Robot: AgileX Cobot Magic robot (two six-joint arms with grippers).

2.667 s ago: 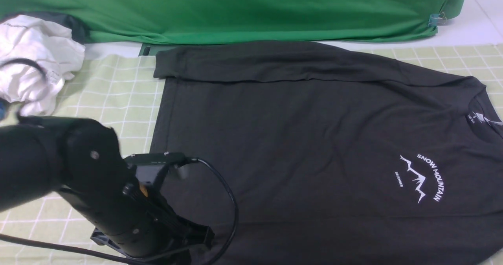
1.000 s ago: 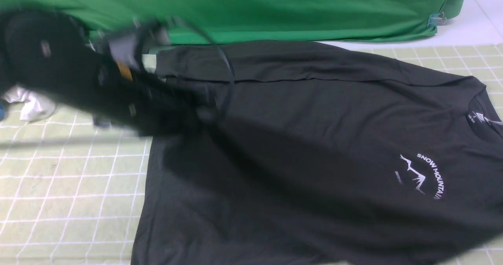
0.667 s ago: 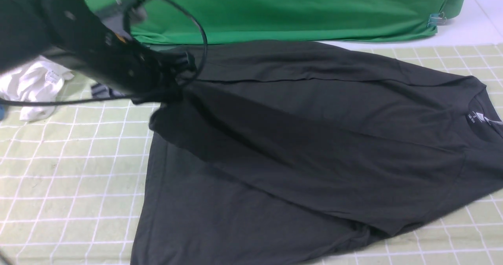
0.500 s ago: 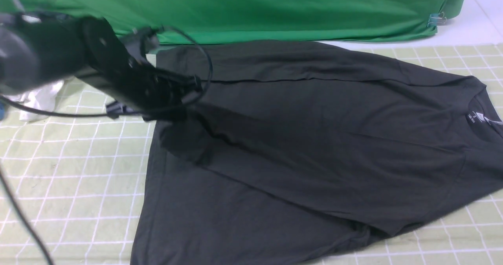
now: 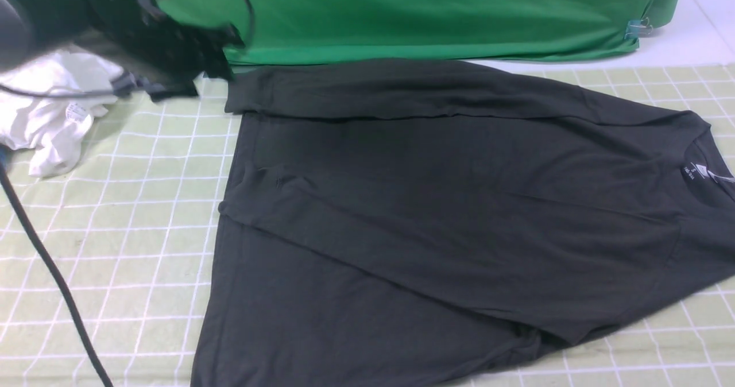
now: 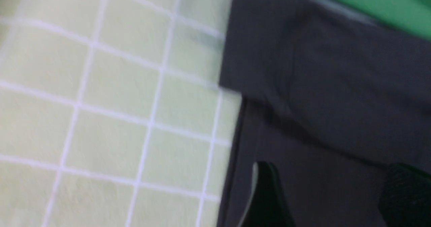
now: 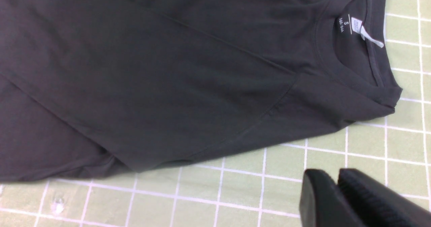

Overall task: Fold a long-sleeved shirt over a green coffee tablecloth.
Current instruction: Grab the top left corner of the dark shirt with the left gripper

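Release just happened: my left fingers (image 6: 267, 196) sprang apart, leaving the black long-sleeved cotton shirt (image 5: 436, 203) lying side-folded on the pale-green gridded tablecloth (image 5: 115, 249); right fingers (image 7: 357, 200) stayed clenched, empty.

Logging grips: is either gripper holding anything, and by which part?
Nothing is held. The left gripper hangs clear of the long-sleeved shirt, jaws apart; the right gripper, jaws shut and empty, is over the green coffee tablecloth.
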